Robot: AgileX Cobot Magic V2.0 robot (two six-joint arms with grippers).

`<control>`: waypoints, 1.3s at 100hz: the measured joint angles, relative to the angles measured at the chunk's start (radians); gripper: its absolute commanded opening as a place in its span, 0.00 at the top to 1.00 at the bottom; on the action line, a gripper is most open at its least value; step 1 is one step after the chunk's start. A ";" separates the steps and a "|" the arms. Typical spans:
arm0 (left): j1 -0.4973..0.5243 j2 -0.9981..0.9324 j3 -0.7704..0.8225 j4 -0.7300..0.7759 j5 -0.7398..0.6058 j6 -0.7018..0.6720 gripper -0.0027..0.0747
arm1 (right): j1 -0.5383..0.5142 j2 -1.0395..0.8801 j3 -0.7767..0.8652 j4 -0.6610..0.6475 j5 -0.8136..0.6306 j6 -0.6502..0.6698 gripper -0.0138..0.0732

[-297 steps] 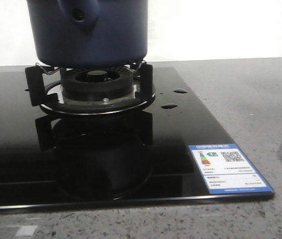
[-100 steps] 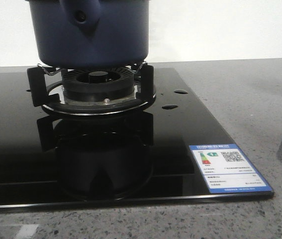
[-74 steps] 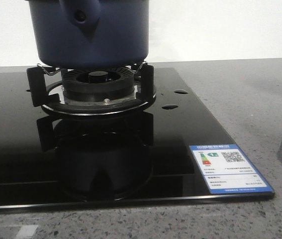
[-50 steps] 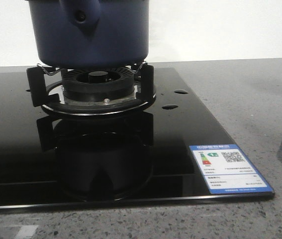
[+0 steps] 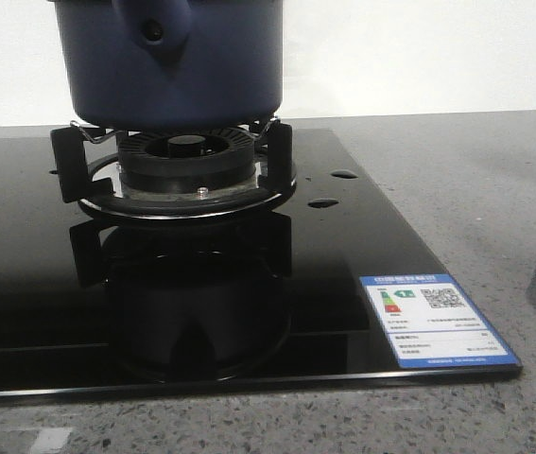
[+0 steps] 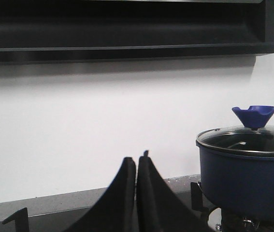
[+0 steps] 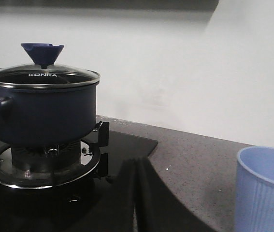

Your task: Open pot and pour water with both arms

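The dark navy pot (image 5: 173,66) stands on the gas burner (image 5: 184,170) of a black glass hob; its handle stub with a hole faces the front view. A glass lid (image 7: 41,75) with a blue funnel-shaped knob (image 7: 42,50) covers it; the lid also shows in the left wrist view (image 6: 245,140). My left gripper (image 6: 136,164) is shut and empty, apart from the pot (image 6: 245,179). My right gripper (image 7: 137,166) is shut and empty, over the hob's corner, apart from the pot (image 7: 42,116). Neither gripper shows in the front view.
A pale blue ribbed cup (image 7: 265,191) stands on the grey speckled counter (image 5: 494,189) beside the hob. An energy label (image 5: 438,320) sits at the hob's front right corner. A dark range hood (image 6: 127,29) hangs above, and a white wall is behind.
The front view has shifted very slightly since 3 seconds ago; the pot and hob stand as before. No gripper enters the front view.
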 measured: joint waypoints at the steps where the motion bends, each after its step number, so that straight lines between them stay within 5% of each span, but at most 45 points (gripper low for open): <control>1: 0.000 0.000 0.000 0.000 0.000 0.000 0.99 | 0.000 0.000 0.000 0.000 0.000 0.000 0.91; 24: 0.007 0.000 0.009 0.052 0.017 -0.008 0.99 | 0.000 0.000 0.000 0.000 0.000 0.000 0.91; 39: 0.066 0.000 0.084 0.218 0.114 -0.195 0.99 | 0.000 0.000 0.000 0.000 0.000 0.000 0.91; 58: 0.144 0.000 0.178 0.256 0.160 -0.288 0.99 | 0.000 0.000 0.000 0.000 0.000 0.000 0.91; 130: 0.168 0.000 0.178 0.259 0.206 -0.310 0.99 | 0.000 -0.002 0.000 -0.001 0.000 0.000 0.91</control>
